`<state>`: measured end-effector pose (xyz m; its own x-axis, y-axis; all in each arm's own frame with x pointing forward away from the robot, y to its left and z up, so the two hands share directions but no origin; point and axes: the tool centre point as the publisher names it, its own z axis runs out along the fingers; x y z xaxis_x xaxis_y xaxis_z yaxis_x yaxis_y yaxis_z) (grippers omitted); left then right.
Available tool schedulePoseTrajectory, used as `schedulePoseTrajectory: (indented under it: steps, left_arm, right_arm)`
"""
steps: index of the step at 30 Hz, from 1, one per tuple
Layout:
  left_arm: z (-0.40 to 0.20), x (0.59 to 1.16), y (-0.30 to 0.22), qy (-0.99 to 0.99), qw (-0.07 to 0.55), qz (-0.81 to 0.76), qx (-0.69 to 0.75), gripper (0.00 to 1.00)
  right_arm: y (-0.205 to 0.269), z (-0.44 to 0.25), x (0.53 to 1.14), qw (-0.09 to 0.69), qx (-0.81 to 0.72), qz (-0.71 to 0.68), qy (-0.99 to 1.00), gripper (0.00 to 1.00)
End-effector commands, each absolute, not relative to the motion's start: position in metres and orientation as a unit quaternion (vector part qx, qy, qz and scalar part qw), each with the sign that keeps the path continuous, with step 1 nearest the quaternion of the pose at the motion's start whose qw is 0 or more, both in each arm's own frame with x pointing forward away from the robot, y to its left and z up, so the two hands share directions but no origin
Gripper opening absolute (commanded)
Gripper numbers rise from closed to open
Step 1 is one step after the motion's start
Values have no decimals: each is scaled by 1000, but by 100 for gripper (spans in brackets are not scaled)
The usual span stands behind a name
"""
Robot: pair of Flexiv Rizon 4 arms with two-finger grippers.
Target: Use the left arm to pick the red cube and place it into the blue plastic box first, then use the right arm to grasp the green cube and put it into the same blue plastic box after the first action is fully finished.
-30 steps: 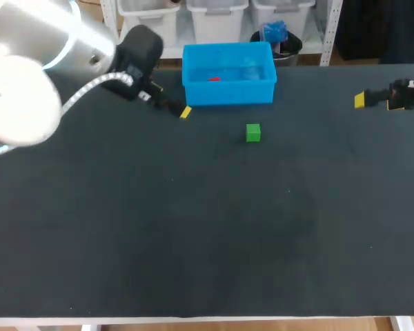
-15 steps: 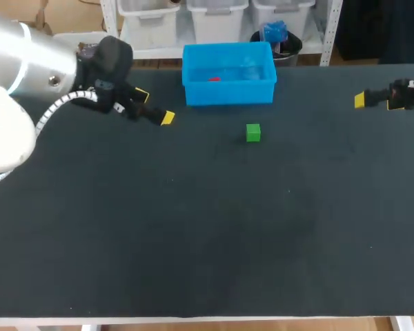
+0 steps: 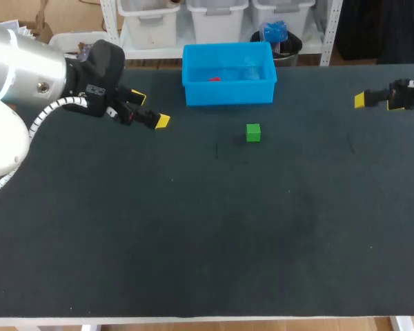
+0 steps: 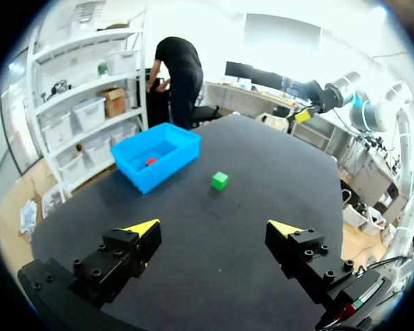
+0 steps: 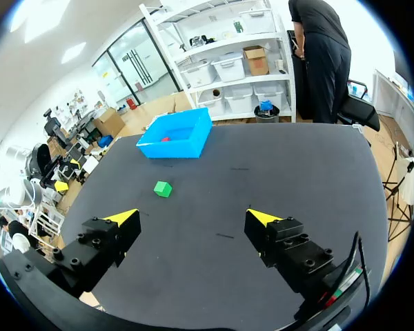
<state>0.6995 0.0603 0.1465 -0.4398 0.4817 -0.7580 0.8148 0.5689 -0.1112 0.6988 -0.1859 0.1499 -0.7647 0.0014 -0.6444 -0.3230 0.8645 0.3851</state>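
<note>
Left claw (image 3: 150, 111), seen from the head view, hangs over the black table (image 3: 193, 234) with its fingers spread wide and empty. A blue plastic box (image 3: 229, 93) stands off to the side of its tips. The small red cube (image 3: 213, 78) lies inside the box. A small green cube (image 3: 253, 132) sits on the table between this claw and the right claw (image 3: 372, 102), touching neither.

From the left wrist, the yellow tips stand far apart with nothing between them. The green cube is well ahead, and the box with the red cube is further on, towards one finger's side.

From the right wrist, that claw is also wide open and empty. The green cube lies ahead of it, and the box is beyond.
</note>
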Motion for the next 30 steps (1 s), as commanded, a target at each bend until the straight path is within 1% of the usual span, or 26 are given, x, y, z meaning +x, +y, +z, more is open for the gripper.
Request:
schedulePoseTrajectory:
  steps: [1,5,7,10,15,19,21,30]
  left_arm:
    - [146,699,62,812,351,-241,399,100]
    - [146,699,62,812,351,-241,399,100]
    - [146,699,62,812,351,-241,399,100]
    - [146,699,62,812,351,-241,399,100]
    - [146,699,62,812,351,-241,399,100]
    - [146,699,62,812,351,-241,399,100]
    - [146,699,62,812,351,-241,399,100]
    - [146,699,62,812,351,-241,399,100]
  right_arm:
    - [-185,150,699,331,-88,243,907,100]
    - [-185,150,699,331,-88,243,907,100]
    - [-174,148,703,313,-100,187,926,100]
    - [-154,148,711,295,-96,149,939,100]
    - [-119,142,724,257,-87,119,955,100]
    - [-100,131,732,221,-84,65,970,100]
    - [-93,128,736,211,-79,60,972,100]
    - [-87,124,738,206,-83,70,972,100]
